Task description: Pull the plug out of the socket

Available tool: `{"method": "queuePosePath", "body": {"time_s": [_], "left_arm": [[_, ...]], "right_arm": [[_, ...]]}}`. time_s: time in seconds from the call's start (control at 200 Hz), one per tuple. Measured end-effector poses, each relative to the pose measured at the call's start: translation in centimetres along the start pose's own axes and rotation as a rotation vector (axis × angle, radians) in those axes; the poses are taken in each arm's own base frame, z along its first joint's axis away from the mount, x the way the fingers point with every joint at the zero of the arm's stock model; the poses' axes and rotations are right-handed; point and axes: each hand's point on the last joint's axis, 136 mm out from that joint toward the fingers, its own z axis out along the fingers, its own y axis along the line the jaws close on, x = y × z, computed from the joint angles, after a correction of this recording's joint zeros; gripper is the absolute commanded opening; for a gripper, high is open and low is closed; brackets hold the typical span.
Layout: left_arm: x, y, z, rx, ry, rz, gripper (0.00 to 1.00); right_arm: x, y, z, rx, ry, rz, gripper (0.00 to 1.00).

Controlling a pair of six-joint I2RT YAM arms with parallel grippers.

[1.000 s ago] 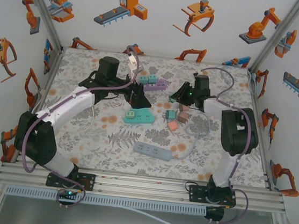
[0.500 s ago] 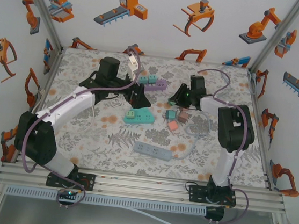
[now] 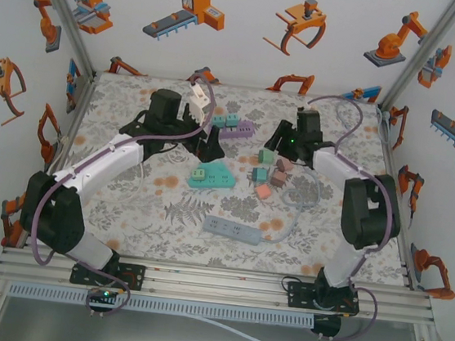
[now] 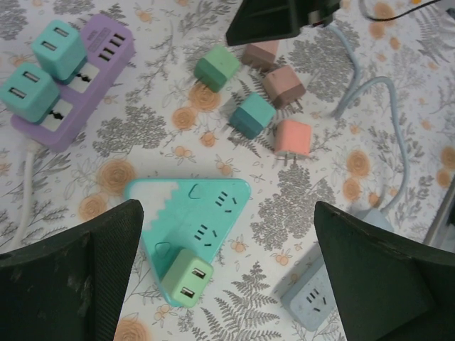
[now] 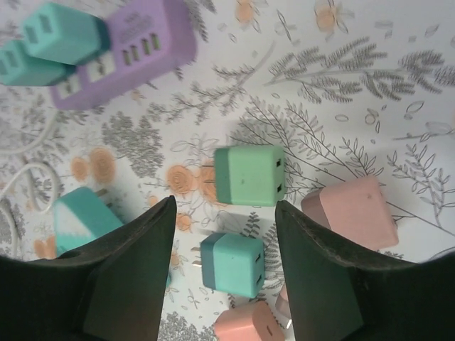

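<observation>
A teal triangular socket (image 4: 192, 213) (image 3: 213, 175) lies on the floral mat with a light green plug (image 4: 186, 278) (image 3: 198, 174) seated in its near corner. My left gripper (image 4: 227, 209) (image 3: 208, 142) hovers open above it, touching nothing. My right gripper (image 5: 225, 206) (image 3: 280, 140) stands open with nothing between its fingers. Just past its fingertips a loose green plug (image 5: 249, 175) (image 3: 266, 155) lies on its side on the mat. A purple power strip (image 4: 78, 106) (image 3: 236, 128) holds two teal plugs (image 4: 58, 46) (image 5: 60, 28).
Loose plugs lie right of the socket: a teal one (image 5: 232, 264) (image 4: 252, 116), a pink one (image 4: 293, 137) and brownish ones (image 4: 284, 85) (image 5: 352, 212). A blue-grey power strip (image 3: 233, 230) with a looping cable (image 3: 300, 197) lies nearer the arm bases.
My right gripper has opened wider and risen slightly. The green plug it carried now lies on the mat. The left gripper has barely shifted.
</observation>
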Motion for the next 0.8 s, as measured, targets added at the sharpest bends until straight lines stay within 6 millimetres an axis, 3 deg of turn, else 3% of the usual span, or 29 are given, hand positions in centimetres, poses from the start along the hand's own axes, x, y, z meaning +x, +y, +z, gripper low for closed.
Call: {"method": "queuePosePath", "body": {"time_s": [0.135, 0.305, 0.391, 0.516, 0.681, 0.801], "left_arm": [[0.0, 1.1, -0.2, -0.07, -0.001, 0.0, 0.98], [0.0, 2.8, -0.5, -0.154, -0.003, -0.028, 0.98], [0.0, 3.7, -0.9, -0.184, -0.008, -0.053, 0.98], [0.0, 5.2, -1.4, -0.228, -0.015, -0.095, 0.98], [0.6, 7.7, -1.9, -0.29, -0.017, -0.185, 0.97], [1.9, 9.8, -1.6, -0.312, 0.002, -0.265, 0.97]], "right_arm": [[-2.3, 3.4, -3.0, -0.069, -0.096, -0.132, 0.55], [-2.5, 10.8, -6.2, -0.21, -0.215, -0.427, 0.54], [-1.3, 14.1, -7.3, -0.29, -0.262, -0.576, 0.53], [1.4, 17.2, -7.9, -0.375, -0.297, -0.793, 0.53], [5.9, 20.0, -8.2, -0.496, -0.301, -1.053, 0.52], [8.2, 20.9, -8.5, -0.594, -0.307, -1.17, 0.51]]}}
